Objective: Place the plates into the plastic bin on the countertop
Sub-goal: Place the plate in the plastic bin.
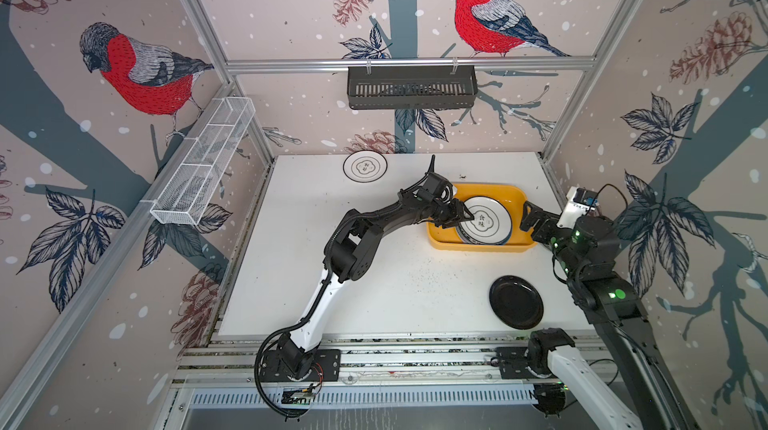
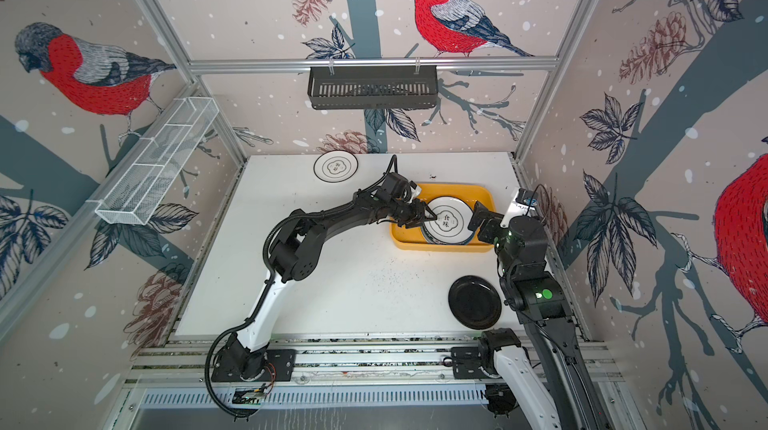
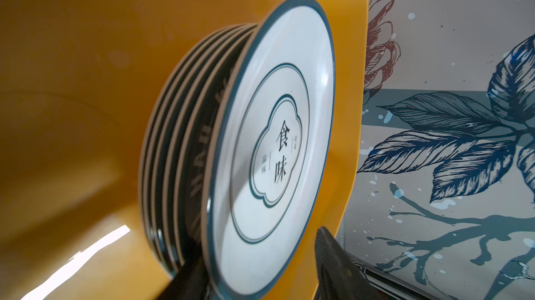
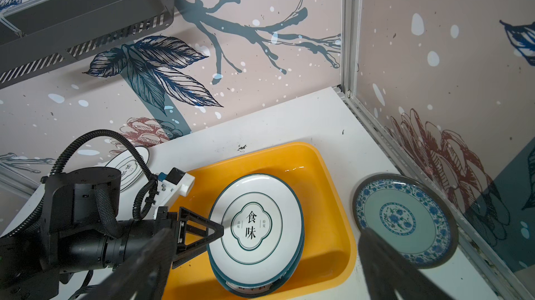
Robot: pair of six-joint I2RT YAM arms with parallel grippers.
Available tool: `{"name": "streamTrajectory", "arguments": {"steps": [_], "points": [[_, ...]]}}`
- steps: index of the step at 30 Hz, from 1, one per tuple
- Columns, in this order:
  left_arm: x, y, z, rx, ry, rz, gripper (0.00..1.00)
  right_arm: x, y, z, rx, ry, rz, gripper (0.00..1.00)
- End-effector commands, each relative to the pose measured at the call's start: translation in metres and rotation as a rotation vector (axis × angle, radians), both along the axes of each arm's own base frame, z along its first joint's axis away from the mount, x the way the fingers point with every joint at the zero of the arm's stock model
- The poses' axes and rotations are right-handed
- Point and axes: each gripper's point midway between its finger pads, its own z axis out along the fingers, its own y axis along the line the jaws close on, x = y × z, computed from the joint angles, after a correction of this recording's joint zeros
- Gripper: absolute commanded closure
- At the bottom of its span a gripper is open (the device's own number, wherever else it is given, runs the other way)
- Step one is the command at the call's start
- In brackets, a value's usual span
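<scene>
A stack of several plates lies in the yellow plastic bin [image 1: 498, 193] [image 2: 457, 189] at the back right of the countertop [image 1: 374, 282]. Its top plate [image 1: 484, 220] [image 4: 254, 226] is white with a dark flower outline. My left gripper [image 1: 461, 220] [image 3: 260, 255] is open, its fingers straddling that plate's left rim with a gap showing. My right gripper [image 1: 530, 216] [image 4: 265, 236] hangs wide open at the bin's right end, holding nothing. Loose plates: a white one [image 1: 365, 166] at the back, a black one [image 1: 515, 301] front right, a blue-green patterned one [image 4: 405, 220] right of the bin.
A black slotted basket [image 1: 411, 87] hangs on the back wall and a white wire rack [image 1: 203, 162] on the left wall. Aluminium rails [image 1: 395, 357] run along the front edge, carrying both arm bases. The right wall stands close behind the patterned plate.
</scene>
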Motion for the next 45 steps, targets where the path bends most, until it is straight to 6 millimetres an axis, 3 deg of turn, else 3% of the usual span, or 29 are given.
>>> {"name": "streamTrajectory", "arguments": {"steps": [1, 9, 20, 28, 34, 41, 45], "points": [[0.000, 0.006, -0.002, 0.091, -0.078, -0.002, 0.43, 0.001, -0.001, 0.005, 0.007, -0.018, -0.007, 0.00], [0.004, 0.017, 0.005, 0.189, -0.166, 0.029, 0.40, 0.002, 0.000, 0.006, 0.011, -0.020, -0.003, 0.00], [-0.002, 0.012, 0.006, 0.261, -0.222, -0.025, 0.29, 0.003, 0.001, 0.007, 0.015, -0.023, 0.001, 0.00], [0.005, 0.019, 0.016, 0.312, -0.286, -0.010, 0.24, 0.004, 0.002, 0.007, 0.017, -0.021, 0.004, 0.00], [0.018, 0.029, 0.051, 0.280, -0.396, 0.017, 0.23, 0.005, 0.005, 0.008, 0.028, -0.025, 0.021, 0.00], [0.037, 0.072, 0.090, 0.208, -0.453, 0.154, 0.20, 0.008, 0.009, 0.015, 0.072, -0.055, 0.031, 0.01], [0.049, 0.119, 0.108, 0.164, -0.485, 0.294, 0.19, 0.014, 0.016, 0.017, 0.101, -0.065, 0.063, 0.00]]}}
